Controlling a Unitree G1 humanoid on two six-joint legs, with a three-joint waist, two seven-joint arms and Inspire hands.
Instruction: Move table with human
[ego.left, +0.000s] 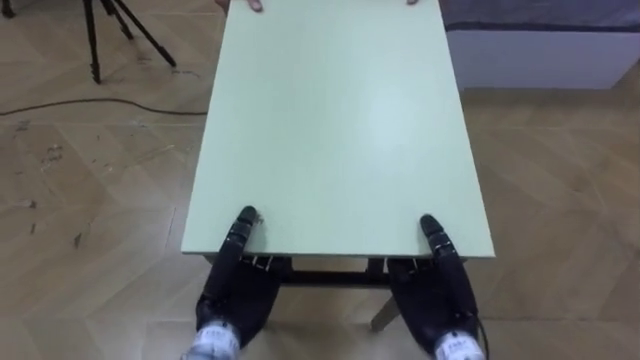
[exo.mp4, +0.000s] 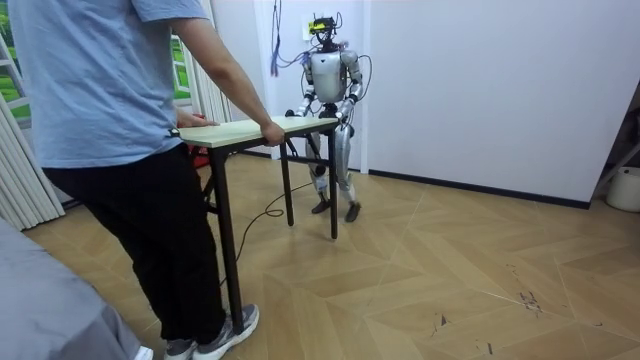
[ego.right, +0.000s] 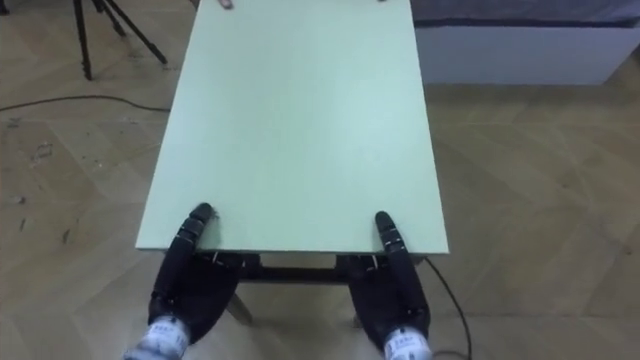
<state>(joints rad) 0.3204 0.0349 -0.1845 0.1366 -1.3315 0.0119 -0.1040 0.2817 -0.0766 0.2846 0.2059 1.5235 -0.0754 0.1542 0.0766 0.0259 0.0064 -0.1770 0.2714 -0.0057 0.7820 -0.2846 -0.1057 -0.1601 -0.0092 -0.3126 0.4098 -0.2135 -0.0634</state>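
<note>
Carry step: left hand (ego.left: 235, 290) & right hand (ego.left: 441, 290), fingers clamped on bench (ego.left: 330, 130) near edge; person (exo.mp4: 100, 100) holds far end; next: walk in sync w/ them, bench level

Open wood floor (exo.mp4: 450, 270) on room view's right of table (ego.left: 340, 130). Tripod (ego.left: 93, 40) and floor cable (ego.left: 90, 104) off far left corner; low white platform (ego.left: 540, 60) off far right corner. Person (exo.mp4: 110, 120) blocking far end. Wall (exo.mp4: 480, 90) close behind near end.

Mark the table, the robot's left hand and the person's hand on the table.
table (ego.left: 340, 130), left eye view, bare top
left hand (ego.left: 236, 290), left eye view, back of the hand
person's hand (exo.mp4: 272, 131), room view, knuckles
</note>
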